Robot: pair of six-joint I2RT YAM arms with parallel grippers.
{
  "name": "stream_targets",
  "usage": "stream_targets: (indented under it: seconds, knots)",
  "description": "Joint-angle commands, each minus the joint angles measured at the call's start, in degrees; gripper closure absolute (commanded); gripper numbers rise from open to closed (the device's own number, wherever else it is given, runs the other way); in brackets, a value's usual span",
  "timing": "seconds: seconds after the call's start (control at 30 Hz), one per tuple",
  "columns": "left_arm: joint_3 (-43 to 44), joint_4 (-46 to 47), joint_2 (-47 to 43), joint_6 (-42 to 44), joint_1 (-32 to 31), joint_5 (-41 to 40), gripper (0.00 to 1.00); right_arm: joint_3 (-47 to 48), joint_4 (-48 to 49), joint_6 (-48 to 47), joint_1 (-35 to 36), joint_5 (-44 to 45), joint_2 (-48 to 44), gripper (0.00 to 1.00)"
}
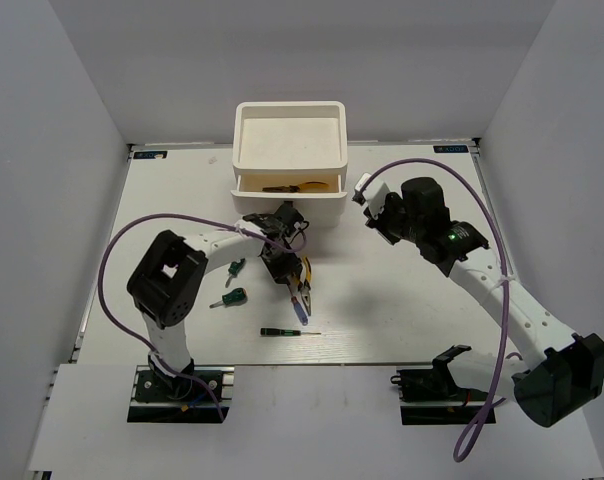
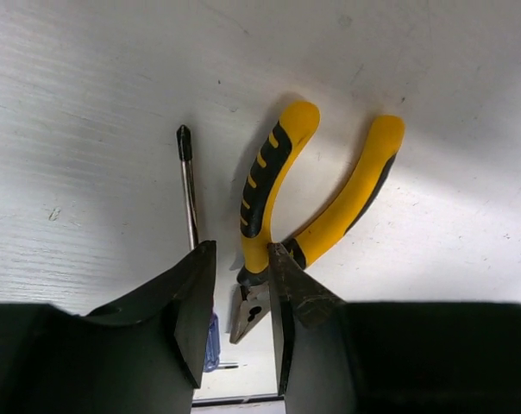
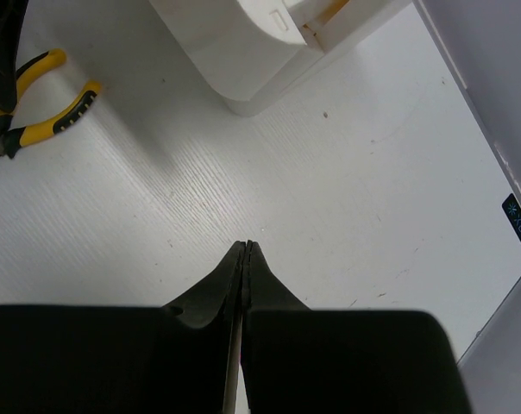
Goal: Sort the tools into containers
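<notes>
Yellow-handled pliers point(image 2: 273, 194) lie on the table, also seen from above point(image 1: 303, 283) and in the right wrist view point(image 3: 38, 128). My left gripper point(image 2: 241, 250) is open, low over them, its fingers straddling the pliers' metal head; it also shows in the top view point(image 1: 280, 266). A red-blue screwdriver point(image 2: 189, 185) lies beside the pliers point(image 1: 300, 311). Two green stubby screwdrivers point(image 1: 235, 268) point(image 1: 230, 298) and a thin precision screwdriver point(image 1: 282, 331) lie nearby. The white organizer point(image 1: 244, 150) has a drawer open with a second pair of pliers point(image 1: 297, 187) inside. My right gripper point(image 3: 246, 246) is shut and empty.
The right arm point(image 1: 375, 218) hovers to the right of the organizer, whose corner shows in the right wrist view point(image 3: 243, 60). White walls enclose the table at the left, back and right. A purple cable loops along each arm.
</notes>
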Motion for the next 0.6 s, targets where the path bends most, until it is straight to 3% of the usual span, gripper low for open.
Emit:
stream_targets:
  seconds: [0.0,0.27,0.43,0.5,0.53,0.57]
  knots:
    - [3.6,1.61,0.98,1.35,-0.11,-0.45,0.58,-0.59,0.56,0.68,-0.12,-0.34,-1.7,1.0]
    - [6.85,1.0,4.76,1.35,-0.11,-1.06,0.61,-1.3,0.48,0.85,-0.38,-0.34,-2.06,1.0]
    - [4.32,1.52,5.47,1.97,-0.11,-2.3,0.63,-1.3,0.48,0.77,-0.38,-0.17,-2.06,1.0]
    - [3.52,2.04,5.47,2.49,-0.11,-2.3,0.84,-1.3,0.56,0.77,-0.38,-0.17,-1.97,1.0]
    - [3.51,2.05,5.47,2.5,-0.11,-2.3,1.0,-1.3,0.48,0.59,-0.56,-0.17,-1.97,1.0]
    - [2.9,2.05,4.68,2.5,-0.11,-2.3,1.0,-1.3,0.48,0.76,-0.56,-0.17,-2.14,1.0]
